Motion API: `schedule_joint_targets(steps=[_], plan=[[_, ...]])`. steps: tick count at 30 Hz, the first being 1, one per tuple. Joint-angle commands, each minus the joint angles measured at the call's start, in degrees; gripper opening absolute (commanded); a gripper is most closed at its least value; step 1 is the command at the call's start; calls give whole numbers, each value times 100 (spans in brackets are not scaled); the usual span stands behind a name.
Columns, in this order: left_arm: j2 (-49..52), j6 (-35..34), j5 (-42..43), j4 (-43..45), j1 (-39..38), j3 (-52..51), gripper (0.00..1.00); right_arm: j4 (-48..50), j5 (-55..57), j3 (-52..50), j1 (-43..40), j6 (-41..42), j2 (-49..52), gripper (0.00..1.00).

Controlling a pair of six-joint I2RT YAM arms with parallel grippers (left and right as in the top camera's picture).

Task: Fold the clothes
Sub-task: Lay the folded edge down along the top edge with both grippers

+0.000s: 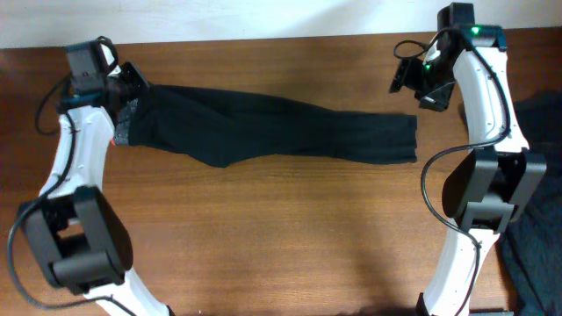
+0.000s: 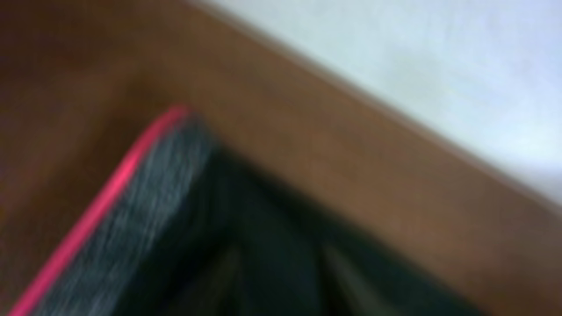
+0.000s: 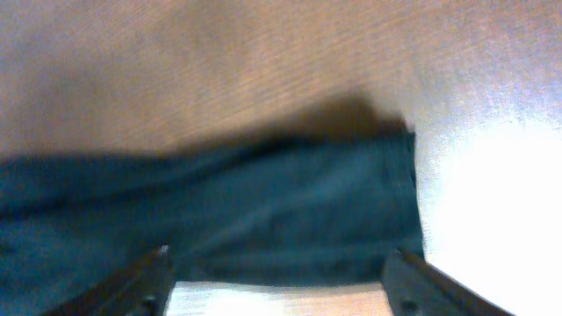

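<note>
**WORK SURFACE AND GARMENT STATUS**

The brown wooden table point(image 1: 281, 237) meets a white wall point(image 1: 263, 17) at 12 o'clock. The black trousers point(image 1: 281, 132) lie stretched across the table's far half, with the leg ends toward 3 o'clock and the grey, red-edged waistband point(image 2: 149, 211) toward 9 o'clock. The left gripper point(image 1: 133, 85) is at the waistband; it is slightly apart. The right gripper point(image 3: 279, 268) is spread wide over the leg ends. A dark heap of cloth point(image 1: 537, 237) lies at 3 o'clock, beyond the right arm.
</note>
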Motion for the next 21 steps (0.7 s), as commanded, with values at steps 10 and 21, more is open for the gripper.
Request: schedule_joint_targets(steps=[10, 21], plan=[[-50, 610, -24, -1493, -444, 361, 1, -721, -332, 70, 588, -815, -96, 4], [723, 732, -199, -1475, -942, 361, 1, 732, 44, -1447, 1217, -809, -96, 4]])
